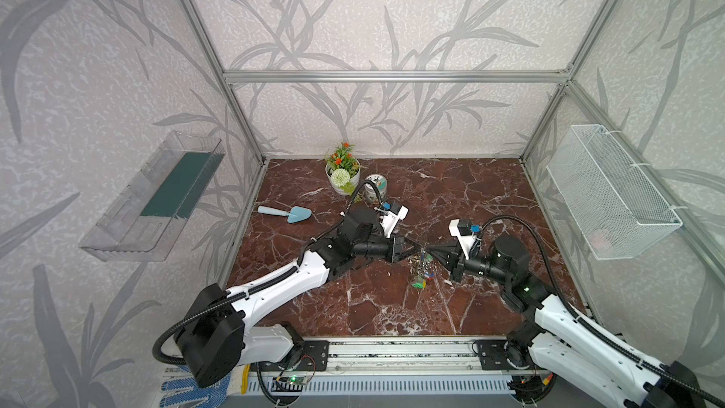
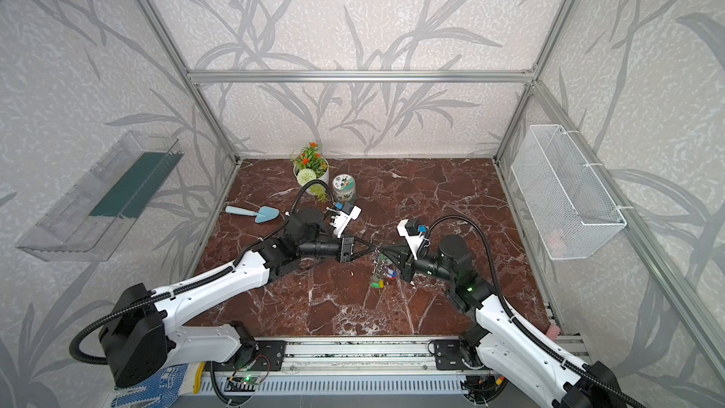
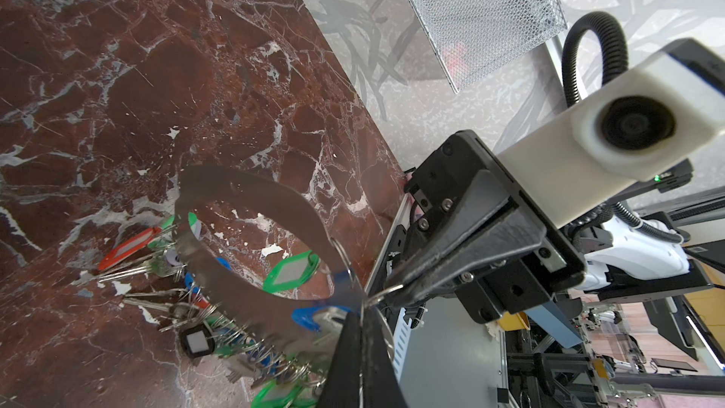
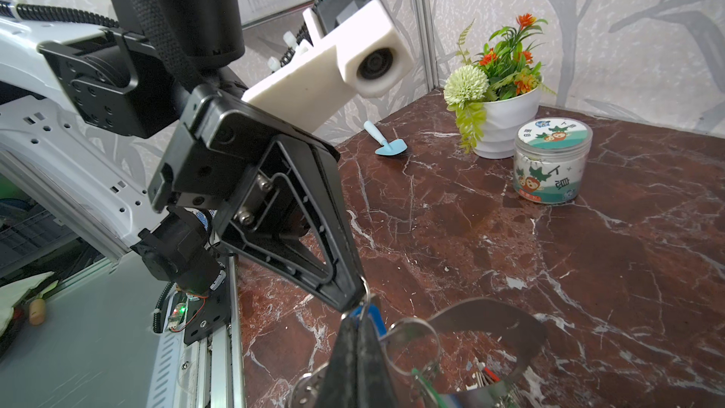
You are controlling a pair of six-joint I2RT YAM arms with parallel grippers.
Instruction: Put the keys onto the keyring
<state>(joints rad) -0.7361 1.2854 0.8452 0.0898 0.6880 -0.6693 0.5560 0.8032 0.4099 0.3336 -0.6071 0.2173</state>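
Note:
The keyring (image 3: 251,190) is a grey oval plate with a big hole, held above the table where both arms meet tip to tip. Several keys hang bunched from its fringe, among them a red key (image 3: 129,247) and a green key (image 3: 292,270). In both top views the bunch (image 1: 423,266) (image 2: 379,268) dangles below the tips. My left gripper (image 3: 363,310) is shut on the plate's edge, beside a blue key (image 3: 310,317). My right gripper (image 4: 355,317) is shut on that blue key's (image 4: 372,313) thin split ring, touching the left gripper (image 4: 351,300).
At the back left of the marble table stand a flower pot (image 1: 343,174) and a lidded jar (image 1: 375,187). A blue trowel (image 1: 286,213) lies left of the left arm. A wire basket (image 1: 612,190) hangs on the right wall, a clear shelf (image 1: 157,194) on the left.

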